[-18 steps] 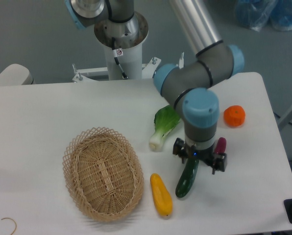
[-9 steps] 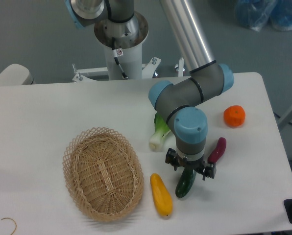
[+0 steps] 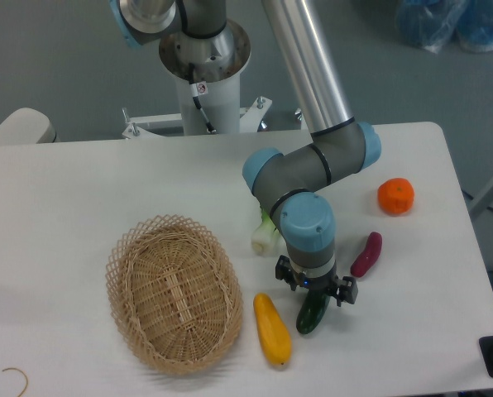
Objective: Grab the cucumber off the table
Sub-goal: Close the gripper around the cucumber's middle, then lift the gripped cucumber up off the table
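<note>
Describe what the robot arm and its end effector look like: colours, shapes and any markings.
The arm has a shiny silver tube link, dark grey rounded joints and light blue round caps. Its white base column carries a black cable and a small red-and-white sticker. The end effector is small, black and blocky, with a tiny blue light.

The cucumber (image 3: 312,313) is dark glossy green, the squash (image 3: 272,329) yellow, the eggplant (image 3: 366,254) magenta-purple, and the round fruit (image 3: 395,196) orange. The basket (image 3: 174,293) is tan wicker with an open lattice rim. The table (image 3: 106,190) is white.
</note>
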`<control>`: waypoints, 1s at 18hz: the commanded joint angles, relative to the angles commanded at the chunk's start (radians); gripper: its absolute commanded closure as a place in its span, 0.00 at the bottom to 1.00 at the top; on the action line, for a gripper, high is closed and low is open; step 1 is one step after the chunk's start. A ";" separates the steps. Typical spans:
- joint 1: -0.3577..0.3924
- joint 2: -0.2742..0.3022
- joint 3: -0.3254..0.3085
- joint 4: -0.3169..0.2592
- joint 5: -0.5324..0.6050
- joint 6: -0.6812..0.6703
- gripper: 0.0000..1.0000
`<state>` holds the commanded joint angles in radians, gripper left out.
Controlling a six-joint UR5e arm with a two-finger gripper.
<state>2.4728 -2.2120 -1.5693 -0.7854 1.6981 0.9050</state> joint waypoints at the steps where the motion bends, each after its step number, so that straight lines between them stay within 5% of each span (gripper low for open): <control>1: 0.002 0.002 0.003 -0.002 -0.002 0.006 0.46; 2: 0.003 0.003 0.003 -0.002 -0.002 0.017 0.65; 4: 0.003 0.005 0.002 -0.002 -0.002 0.049 0.82; 9: 0.006 0.018 0.015 -0.006 -0.003 0.072 0.83; 13: 0.014 0.098 0.031 -0.026 -0.008 0.115 0.83; 18: 0.017 0.225 0.078 -0.194 -0.006 0.230 0.82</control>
<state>2.4897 -1.9868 -1.4911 -0.9799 1.6920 1.1349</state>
